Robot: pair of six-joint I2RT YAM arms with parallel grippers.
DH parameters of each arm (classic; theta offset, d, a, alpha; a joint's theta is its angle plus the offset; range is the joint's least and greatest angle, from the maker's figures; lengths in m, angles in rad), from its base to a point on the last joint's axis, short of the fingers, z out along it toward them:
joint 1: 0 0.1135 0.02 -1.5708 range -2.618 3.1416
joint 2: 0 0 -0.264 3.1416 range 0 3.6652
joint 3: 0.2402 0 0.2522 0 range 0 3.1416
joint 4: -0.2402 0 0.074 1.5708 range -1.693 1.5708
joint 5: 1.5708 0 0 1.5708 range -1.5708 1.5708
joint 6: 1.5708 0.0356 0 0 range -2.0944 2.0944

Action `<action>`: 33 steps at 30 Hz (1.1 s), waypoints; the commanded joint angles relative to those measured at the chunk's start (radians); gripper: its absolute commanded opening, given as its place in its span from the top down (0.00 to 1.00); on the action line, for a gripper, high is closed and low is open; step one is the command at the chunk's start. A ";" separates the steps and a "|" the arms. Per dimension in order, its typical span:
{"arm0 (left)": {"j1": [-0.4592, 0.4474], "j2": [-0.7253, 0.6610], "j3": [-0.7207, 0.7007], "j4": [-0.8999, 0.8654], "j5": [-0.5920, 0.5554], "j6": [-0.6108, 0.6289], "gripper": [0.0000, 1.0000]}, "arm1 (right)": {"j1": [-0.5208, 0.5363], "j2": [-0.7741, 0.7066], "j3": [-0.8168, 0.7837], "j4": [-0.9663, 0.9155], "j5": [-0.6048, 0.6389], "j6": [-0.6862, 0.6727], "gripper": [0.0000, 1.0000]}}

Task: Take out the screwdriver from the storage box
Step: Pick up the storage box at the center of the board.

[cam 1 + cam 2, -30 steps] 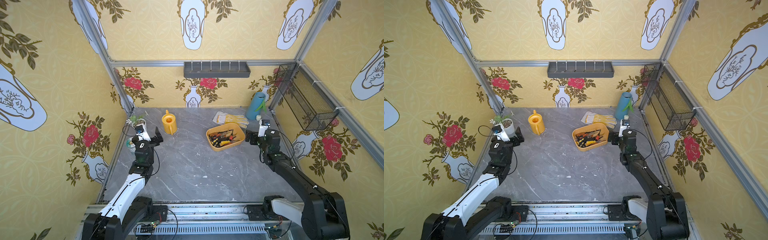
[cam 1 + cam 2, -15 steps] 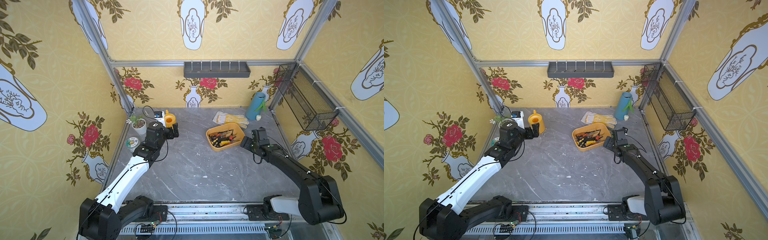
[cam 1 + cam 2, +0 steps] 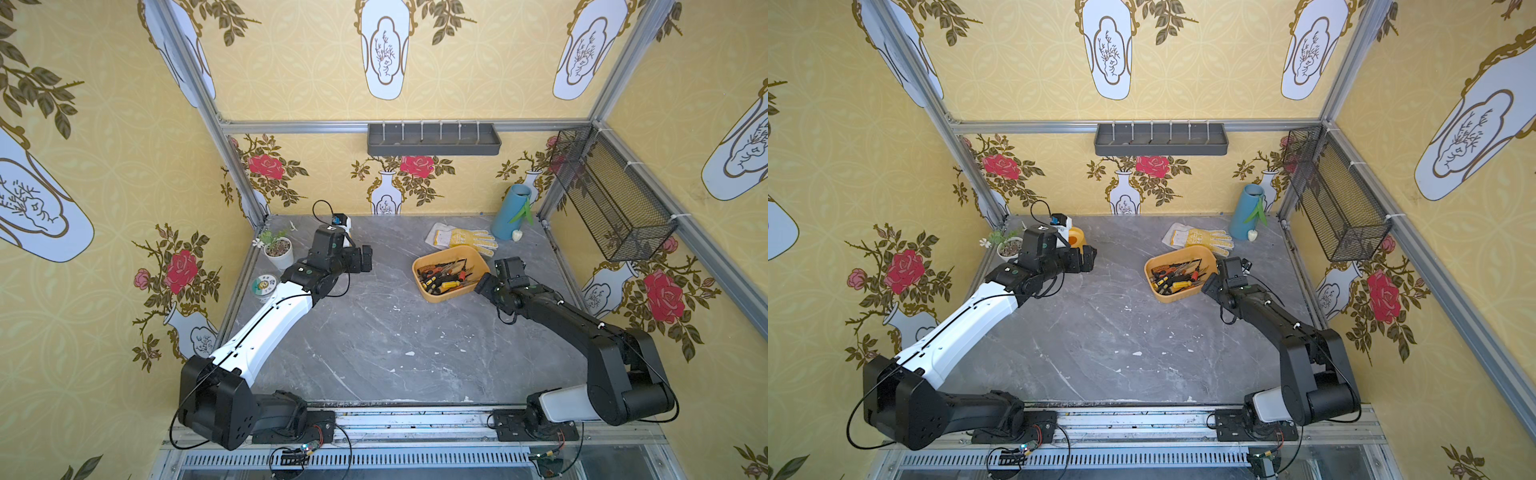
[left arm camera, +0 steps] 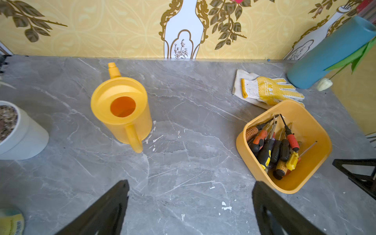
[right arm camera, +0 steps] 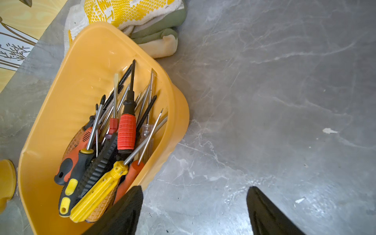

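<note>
The storage box (image 3: 474,256) (image 3: 1183,296) (image 4: 311,126) (image 5: 81,81) is a yellow-orange tub at the table's back right. Several screwdrivers (image 3: 446,278) (image 3: 1177,276) (image 4: 274,146) (image 5: 126,130) lie piled inside it, handles towards the front left. My right gripper (image 3: 484,286) (image 3: 1209,286) (image 5: 195,189) is open at the box's near right corner. One finger overlaps the rim, and only bare table shows between the jaws. My left gripper (image 3: 365,259) (image 3: 1088,259) (image 4: 190,182) hangs open and empty over the table, well left of the box.
A yellow watering can (image 3: 1076,237) (image 4: 122,107) stands just behind the left gripper. A potted plant (image 3: 278,249) and a round tin (image 3: 264,286) sit at the left edge. Work gloves (image 3: 463,239) and a blue vase (image 3: 509,212) lie behind the box. A wire basket (image 3: 611,195) hangs on the right wall.
The left arm has swung from the left edge out towards the watering can. The right gripper has tipped down to the box's near right corner, and its jaws have narrowed a little.
</note>
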 commanded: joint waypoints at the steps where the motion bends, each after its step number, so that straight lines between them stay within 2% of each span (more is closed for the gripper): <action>1: -0.005 0.036 0.017 -0.009 0.064 0.010 0.01 | 0.002 0.036 0.029 0.030 -0.019 0.013 0.17; 9: -0.019 0.163 0.034 0.025 0.153 -0.012 0.01 | 0.008 0.144 0.094 0.024 -0.044 0.013 0.20; 15: -0.058 0.245 0.030 0.037 0.144 -0.029 0.01 | 0.018 0.202 0.146 -0.039 -0.054 0.001 0.25; 25: -0.066 0.247 0.047 0.021 0.056 -0.011 0.01 | 0.039 0.261 0.174 -0.091 -0.088 -0.040 0.42; 33: -0.067 0.232 0.055 0.010 0.061 -0.009 0.01 | 0.074 0.294 0.245 -0.182 -0.094 -0.136 0.56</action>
